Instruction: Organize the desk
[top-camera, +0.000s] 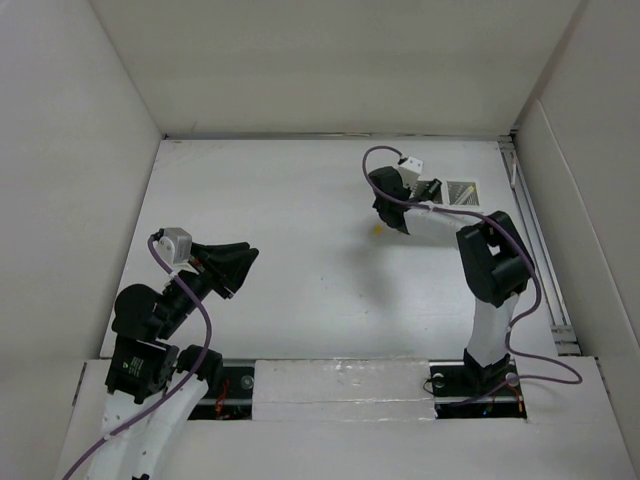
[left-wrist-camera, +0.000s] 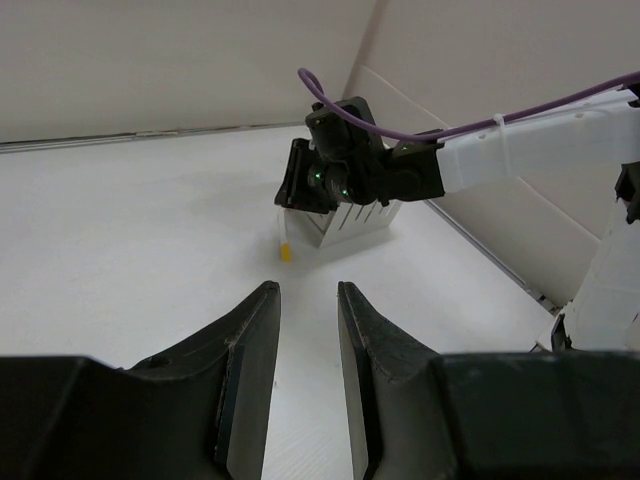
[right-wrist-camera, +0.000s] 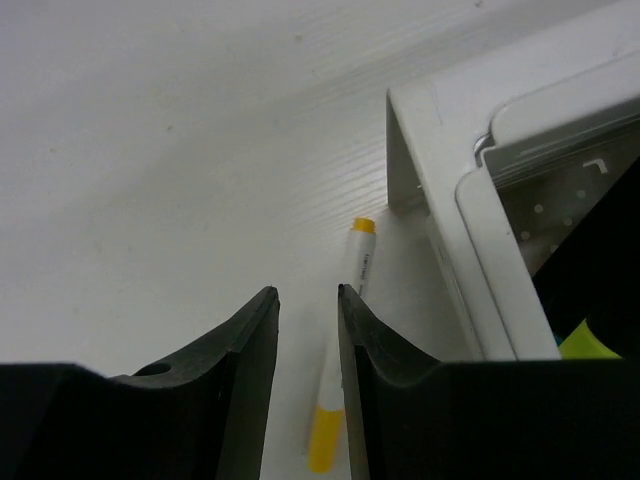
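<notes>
From above, the desk (top-camera: 300, 190) fills the middle of the view. My right gripper (top-camera: 392, 216) hangs over it toward two o'clock, with the slotted pen holder (top-camera: 461, 191) just beside it at three o'clock. A speck of yellow, one end of a marker (top-camera: 377, 229), sits at its seven o'clock. My left gripper (top-camera: 228, 266) hovers toward eight o'clock, well apart from all that and out of the way. Through my left wrist camera, its fingers are parted by a narrow gap with nothing between them, and at twelve o'clock my right arm crowds the pen holder under a purple cable (left-wrist-camera: 560, 102). Through my right wrist camera, those fingers also stand slightly apart and empty. The marker lies flat on the desk under the tip of my right-hand finger, running from twelve to six o'clock, close along the holder's wall. I judge the step in hand is picking up that marker for the holder. To do it well I should shift a little toward three o'clock, spread wider, and come down square across the barrel near its middle. The holder's wall is the obstacle: the finger on that side has little room, and a nudge could roll the marker or shove the holder. A yellow-green thing (right-wrist-camera: 585, 342) shows inside at four o'clock, but I cannot tell what it is.
</notes>
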